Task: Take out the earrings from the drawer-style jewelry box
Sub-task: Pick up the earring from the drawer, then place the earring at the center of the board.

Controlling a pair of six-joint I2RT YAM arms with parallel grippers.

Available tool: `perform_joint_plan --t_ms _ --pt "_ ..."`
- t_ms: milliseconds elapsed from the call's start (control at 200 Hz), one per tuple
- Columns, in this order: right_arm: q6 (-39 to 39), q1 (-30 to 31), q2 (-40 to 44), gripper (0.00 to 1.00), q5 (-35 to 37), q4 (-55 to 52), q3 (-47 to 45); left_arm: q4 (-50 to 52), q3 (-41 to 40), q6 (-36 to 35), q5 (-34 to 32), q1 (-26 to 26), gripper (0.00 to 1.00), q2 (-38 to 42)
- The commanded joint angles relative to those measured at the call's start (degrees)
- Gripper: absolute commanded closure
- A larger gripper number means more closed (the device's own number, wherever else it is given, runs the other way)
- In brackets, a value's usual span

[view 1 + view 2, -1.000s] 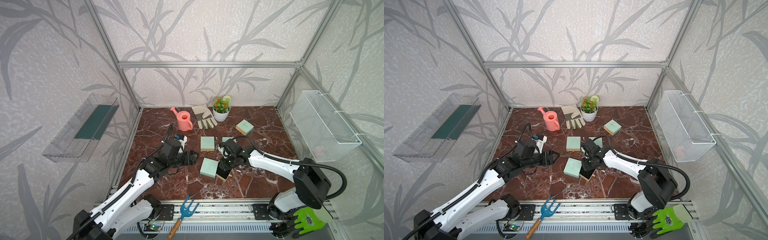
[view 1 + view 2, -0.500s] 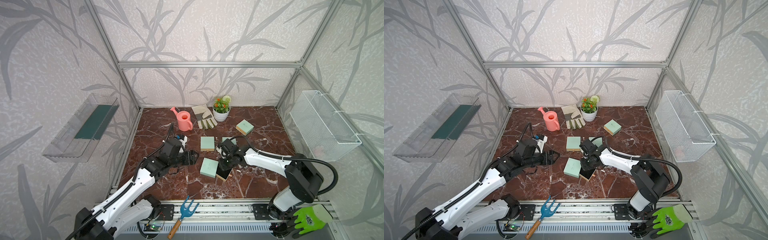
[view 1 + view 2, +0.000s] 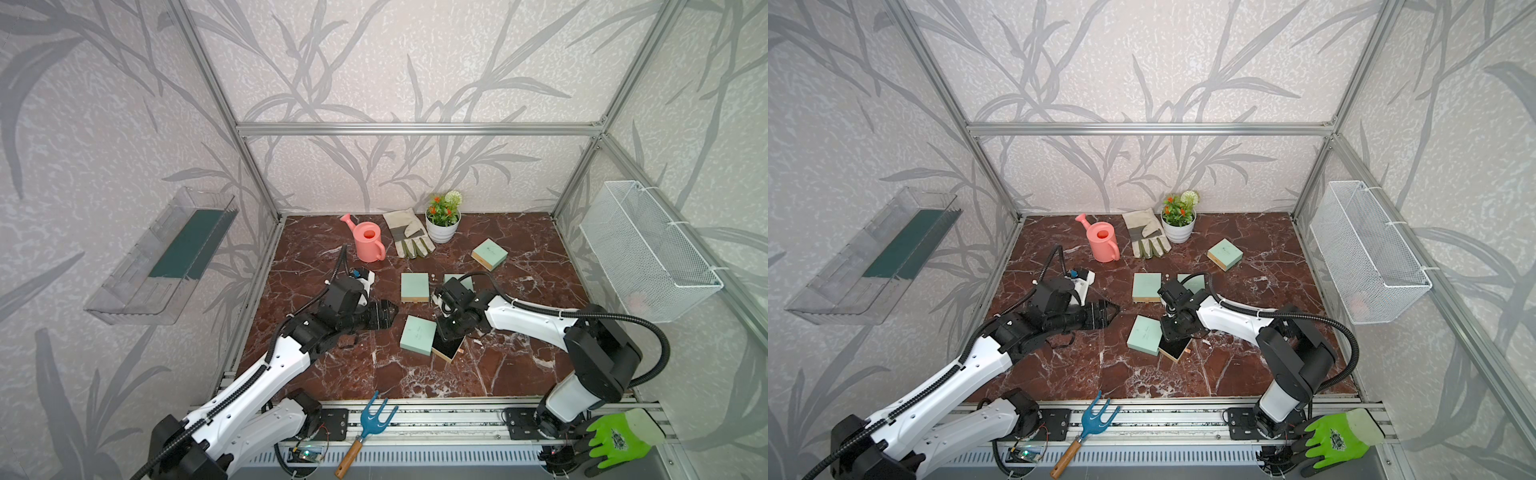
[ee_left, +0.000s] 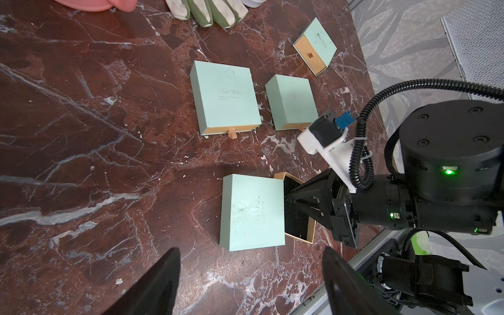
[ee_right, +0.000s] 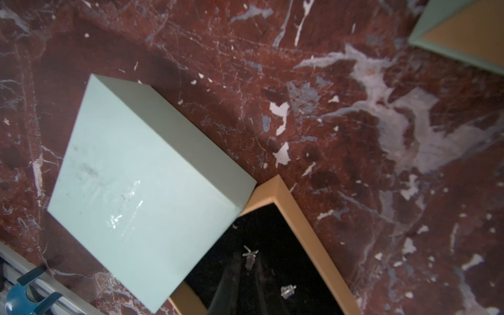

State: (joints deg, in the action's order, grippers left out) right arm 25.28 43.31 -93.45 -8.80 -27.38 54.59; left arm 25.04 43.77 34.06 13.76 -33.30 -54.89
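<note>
The jewelry box [image 3: 417, 334] [image 3: 1144, 334] is a mint sleeve with its tan drawer [image 3: 451, 353] [image 5: 300, 218] pulled out, showing black lining. Two earrings lie in the drawer as tiny silvery pieces: one [image 5: 249, 256] sits at my right fingertips, the other [image 5: 288, 290] lies loose beside them. My right gripper [image 5: 249, 263] [image 3: 444, 337] [image 4: 287, 197] reaches down into the drawer. Its dark fingers [image 5: 229, 283] stand nearly together, pinching that earring. My left gripper [image 4: 251, 283] [image 3: 388, 313] hangs open over the marble, left of the box, holding nothing.
Three shut mint boxes [image 3: 414, 286] [image 3: 489, 254] [image 4: 290, 102] lie behind the open one. At the back stand a pink watering can [image 3: 368, 241], a work glove [image 3: 407, 239] and a potted plant [image 3: 444, 220]. A blue hand rake [image 3: 365, 424] lies on the front rail.
My right gripper's fingers have drawn together inside the drawer, and the right arm has shifted slightly. The left arm and the box have not moved.
</note>
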Motion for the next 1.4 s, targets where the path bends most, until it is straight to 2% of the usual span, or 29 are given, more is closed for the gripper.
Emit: perform_joint_plan --t_ms 0,440,775,910,1045,1249,1394 --pt "0.35 0.37 -0.42 0.89 1.06 -1.62 1.24 -0.52 -0.03 -0.55 -0.48 0.23 0.19 0.0" --pt "0.74 0.37 2.01 0.95 0.8 -2.37 1.71 -0.43 0.04 -0.58 -0.51 0.24 0.19 0.06" --pt "0.74 -1.71 9.01 0.95 1.24 -6.84 3.15 3.06 3.27 -1.71 -0.09 0.28 0.19 0.08" --pt "-0.39 -6.88 13.18 0.96 2.38 -8.23 3.51 6.2 6.49 -4.06 0.19 0.32 0.19 1.35" --pt "-1.02 -15.62 14.36 0.97 1.87 -9.92 4.54 8.76 9.87 -7.09 0.46 0.34 0.19 2.09" --pt "-1.76 -28.98 8.52 1.0 3.22 -11.68 7.91 8.82 10.7 -9.37 2.16 0.32 0.19 0.86" --pt "-1.01 -33.96 3.57 1.0 8.05 -8.54 9.44 9.31 10.33 -9.85 4.67 0.41 0.19 0.64"
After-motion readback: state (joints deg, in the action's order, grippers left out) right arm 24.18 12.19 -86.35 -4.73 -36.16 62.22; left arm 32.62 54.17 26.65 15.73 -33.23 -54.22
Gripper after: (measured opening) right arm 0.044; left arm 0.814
